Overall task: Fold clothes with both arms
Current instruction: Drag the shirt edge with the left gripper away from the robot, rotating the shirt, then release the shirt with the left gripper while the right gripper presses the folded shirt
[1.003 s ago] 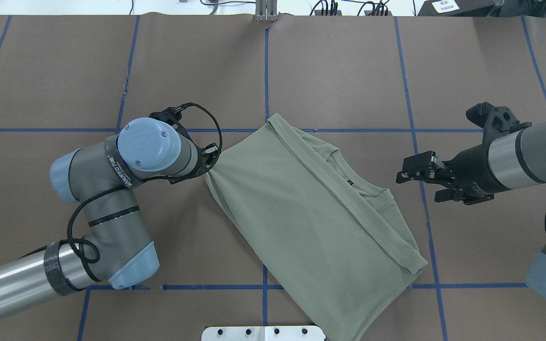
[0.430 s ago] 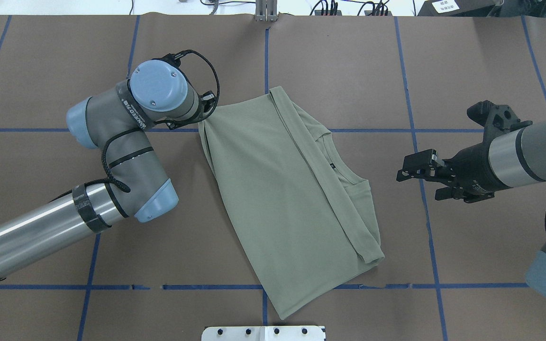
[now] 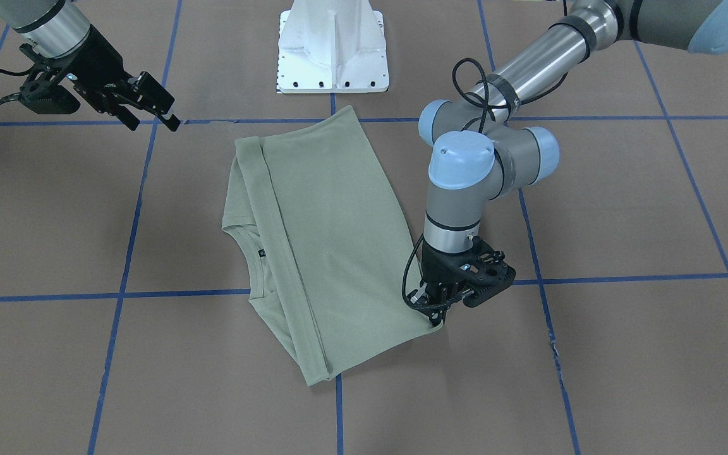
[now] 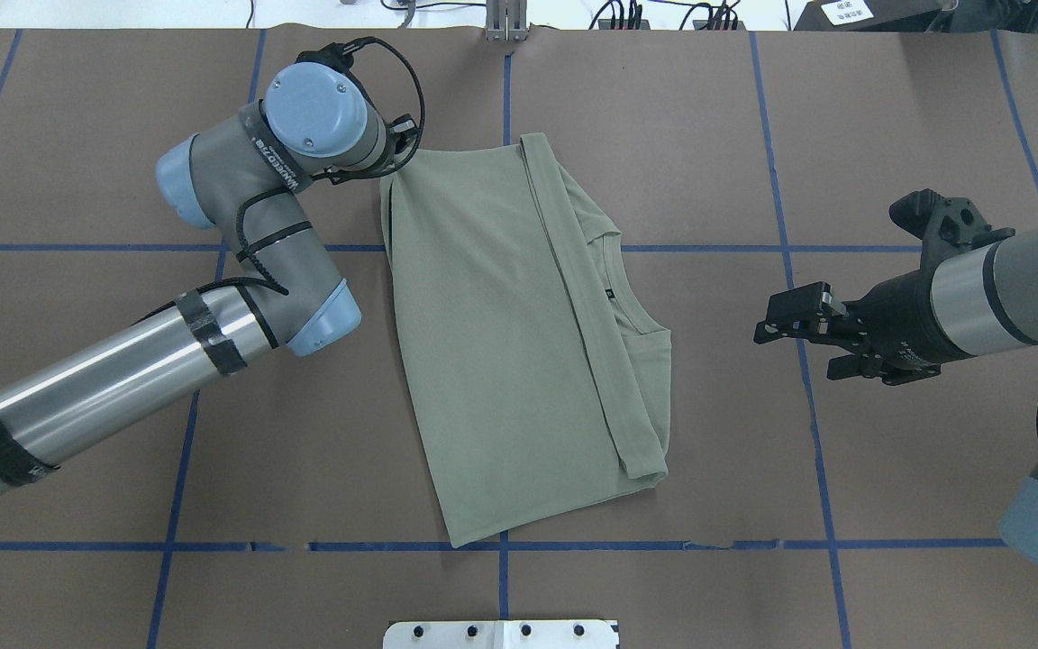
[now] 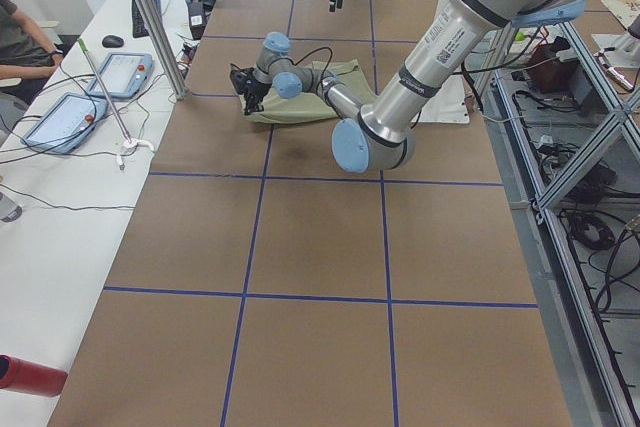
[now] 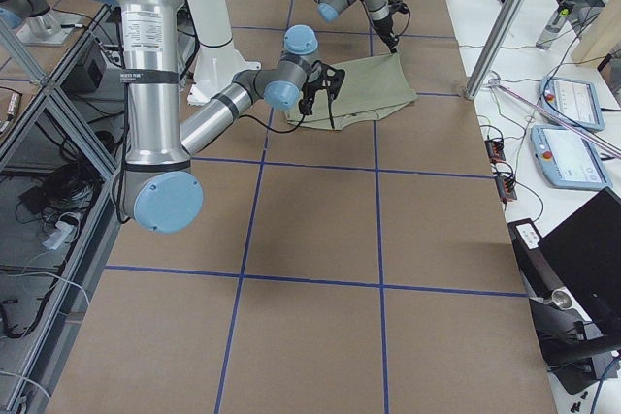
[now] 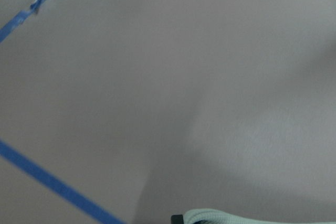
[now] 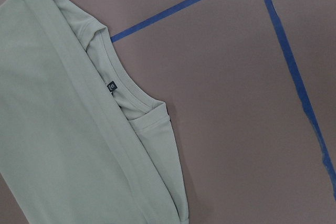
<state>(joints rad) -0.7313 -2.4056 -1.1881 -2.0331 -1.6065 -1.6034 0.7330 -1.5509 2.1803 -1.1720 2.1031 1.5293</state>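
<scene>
**Shirt drawn up the table and swung nearly square**

Since a second ago the shirt [image 4: 501, 342] has slid away from the robot toward the far edge of the table [image 4: 888, 135]. It has also turned from a diagonal to nearly straight. Its near end, which reached well past the near blue tape line [image 4: 888, 543], now stops on that line.

The one shirt lies flat around the table's middle, folded into a long panel with a narrow band laid along it. Its long axis runs from far edge to near edge, tilted only a little. The collar [image 4: 641, 320] and the single black neck label [image 4: 607, 293] face the robot's right side.

The left gripper [image 3: 432, 313] is closed on the shirt's far left corner, so the cloth trails from it toward the robot. The right gripper [image 4: 798, 347] hangs with jaws apart and empty, level with the collar and clear of the cloth.

Of the two arms, the left one holds the shirt. The right one is nearer the collar edge, which I judge the next fold will need.
</scene>
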